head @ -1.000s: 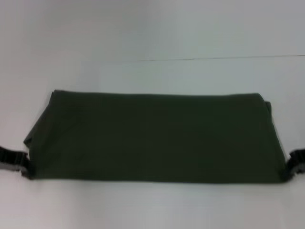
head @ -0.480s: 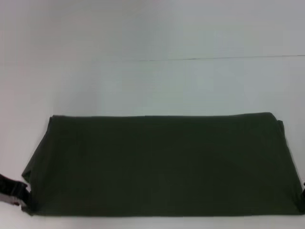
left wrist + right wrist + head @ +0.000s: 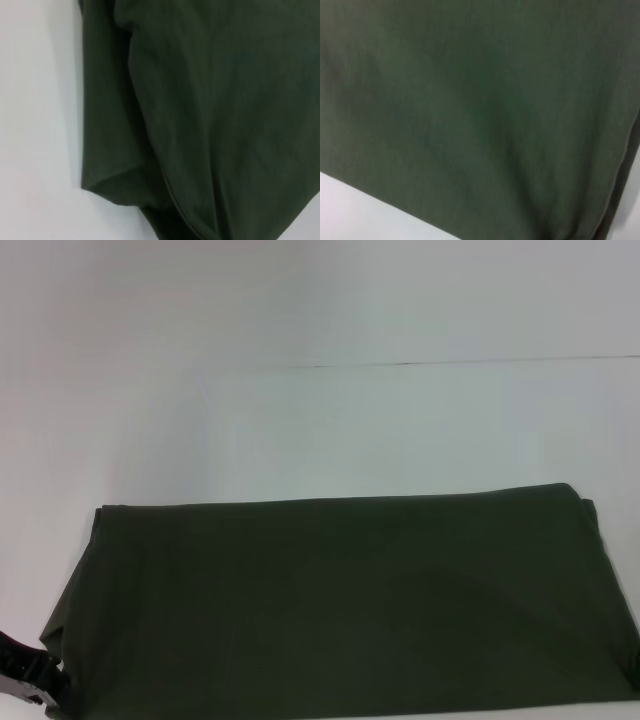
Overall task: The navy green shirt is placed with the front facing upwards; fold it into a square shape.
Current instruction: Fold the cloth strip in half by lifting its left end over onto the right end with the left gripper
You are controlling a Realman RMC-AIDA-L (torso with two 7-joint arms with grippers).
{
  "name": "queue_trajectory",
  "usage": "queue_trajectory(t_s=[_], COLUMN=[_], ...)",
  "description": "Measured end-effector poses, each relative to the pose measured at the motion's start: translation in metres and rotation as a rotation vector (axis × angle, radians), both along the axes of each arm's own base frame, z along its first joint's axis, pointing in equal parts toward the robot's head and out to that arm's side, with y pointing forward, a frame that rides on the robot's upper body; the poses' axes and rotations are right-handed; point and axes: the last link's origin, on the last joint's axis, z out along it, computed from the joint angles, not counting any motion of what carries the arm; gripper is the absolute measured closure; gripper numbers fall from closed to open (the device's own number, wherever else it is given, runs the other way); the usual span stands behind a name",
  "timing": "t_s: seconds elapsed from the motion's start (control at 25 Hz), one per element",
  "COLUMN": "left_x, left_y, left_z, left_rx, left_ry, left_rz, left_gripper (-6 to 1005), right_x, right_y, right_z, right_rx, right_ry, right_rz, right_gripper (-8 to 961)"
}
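The left gripper [image 3: 25, 680] is seen at the near left corner of the shirt [image 3: 330, 605], touching the cloth; whether it is clamped cannot be told. The right gripper is out of view. The shirt is laid as a wide, dark green folded band across the near part of a white table [image 3: 320, 430].

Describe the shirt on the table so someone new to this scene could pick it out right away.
On the white table, look to the near edge, closest to the robot. The navy green shirt lies there as a wide folded band of plain dark green cloth, with the left gripper at its near left corner. It is the only dark thing on the pale surface.
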Motion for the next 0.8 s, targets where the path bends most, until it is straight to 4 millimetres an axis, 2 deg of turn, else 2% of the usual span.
queue_trajectory(t_s=[0.24, 0.56, 0.8], left_x=[0.002, 0.002, 0.002], left_y=[0.003, 0.003, 0.002], left_z=[0.001, 0.001, -0.001], left_rx=[0.003, 0.007, -0.011], left_ry=[0.003, 0.005, 0.021], left_rz=[-0.006, -0.001, -0.009], left_gripper=[996, 995, 996], right_x=[-0.011, -0.009, -0.006], right_y=[0.001, -0.002, 0.000], right_z=[0.006, 0.010, 0.020], right_rx=[-0.005, -0.019, 0.000], right_ry=[0.004, -0.019, -0.065], right_rz=[0.023, 0.002, -0.022], right_gripper=[871, 856, 652])
